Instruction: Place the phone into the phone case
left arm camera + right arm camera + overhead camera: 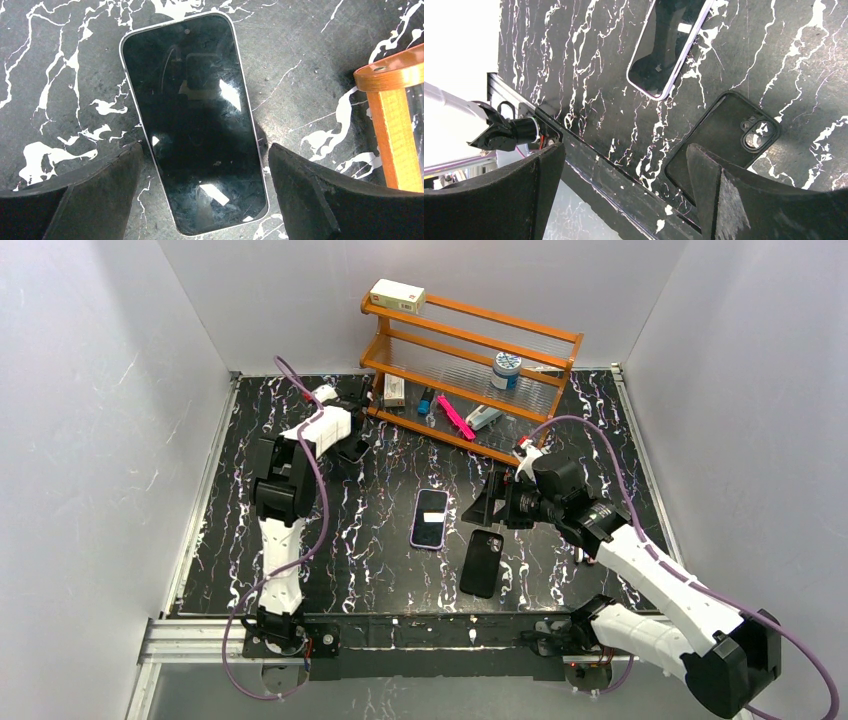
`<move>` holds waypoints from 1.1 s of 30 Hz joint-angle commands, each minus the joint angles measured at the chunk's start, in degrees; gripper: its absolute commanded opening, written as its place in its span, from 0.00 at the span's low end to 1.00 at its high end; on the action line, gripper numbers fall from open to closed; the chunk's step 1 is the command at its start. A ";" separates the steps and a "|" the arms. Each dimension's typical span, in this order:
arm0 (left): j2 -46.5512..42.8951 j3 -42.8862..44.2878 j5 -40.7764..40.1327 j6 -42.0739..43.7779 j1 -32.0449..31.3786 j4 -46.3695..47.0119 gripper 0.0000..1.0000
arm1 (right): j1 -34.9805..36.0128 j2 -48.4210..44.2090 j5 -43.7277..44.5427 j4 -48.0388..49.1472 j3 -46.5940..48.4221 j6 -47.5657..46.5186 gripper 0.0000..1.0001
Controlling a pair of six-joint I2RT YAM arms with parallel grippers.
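The phone lies flat, its glossy black face up, on the black marbled table near the rack's left end; in the top view it is mostly hidden under my left arm. My left gripper is open, with one finger on each side of the phone's near end, and holds nothing. The phone case is matte black with a camera cutout and lies near the table's front edge. My right gripper is open and empty above the table, just behind the case; one finger covers part of the case.
A lavender-edged phone with a white reflection lies mid-table, left of the case; it also shows in the right wrist view. An orange wooden rack with small items stands at the back, its post right of the phone. White walls enclose the table.
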 commanded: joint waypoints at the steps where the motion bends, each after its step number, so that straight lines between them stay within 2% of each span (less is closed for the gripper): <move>1: 2.68 4.67 1.16 1.50 0.58 -9.15 0.93 | 0.02 0.35 0.69 1.94 1.20 -0.18 0.99; 8: 4.78 7.00 3.88 5.62 0.59 -13.89 0.82 | 0.03 -1.21 1.90 3.02 -0.05 0.98 0.99; 12: 2.83 3.73 10.37 7.70 0.79 -13.73 0.78 | 0.09 -1.06 2.28 2.98 -0.13 1.11 0.99; 20: -6.51 -11.17 20.21 13.19 0.59 -9.20 0.69 | 0.05 -1.95 1.64 3.98 -1.70 3.08 0.99; 33: -27.04 -36.20 31.59 15.75 -2.39 -2.89 0.66 | 0.02 -0.98 -1.45 8.14 -4.85 7.82 0.99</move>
